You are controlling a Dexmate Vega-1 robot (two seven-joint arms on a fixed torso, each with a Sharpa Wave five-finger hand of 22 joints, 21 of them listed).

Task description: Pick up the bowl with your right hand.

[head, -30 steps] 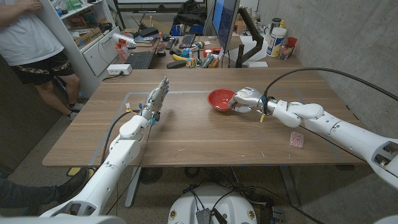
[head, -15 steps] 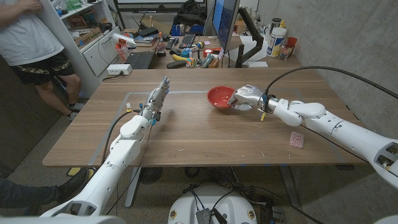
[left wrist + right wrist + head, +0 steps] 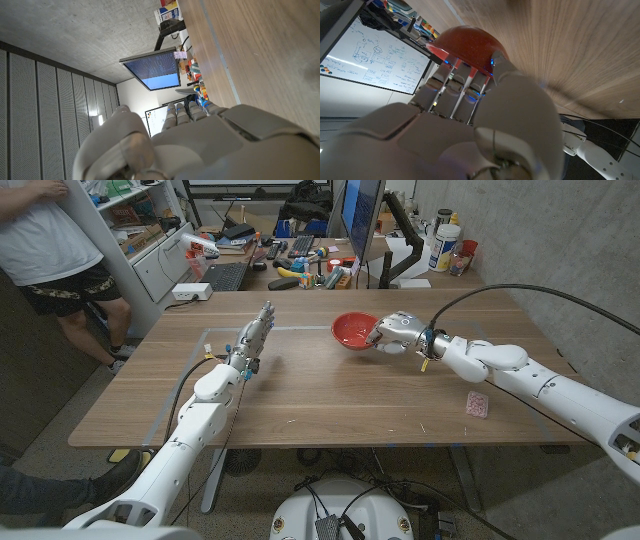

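Gripping the red bowl point(image 3: 354, 332) by its rim, the right hand point(image 3: 396, 332) holds it tilted; the left hand point(image 3: 252, 338) — fingers straight — holds nothing.

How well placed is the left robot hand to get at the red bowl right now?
Probably not well: the left robot hand stands apart across bare table, and the red bowl is already gripped by the right robot hand, which is on its right side.

No text can be read: the writing and diagrams on the whiteboard point(image 3: 367, 55) and the lines on the monitor point(image 3: 152, 72) are too small to make out.
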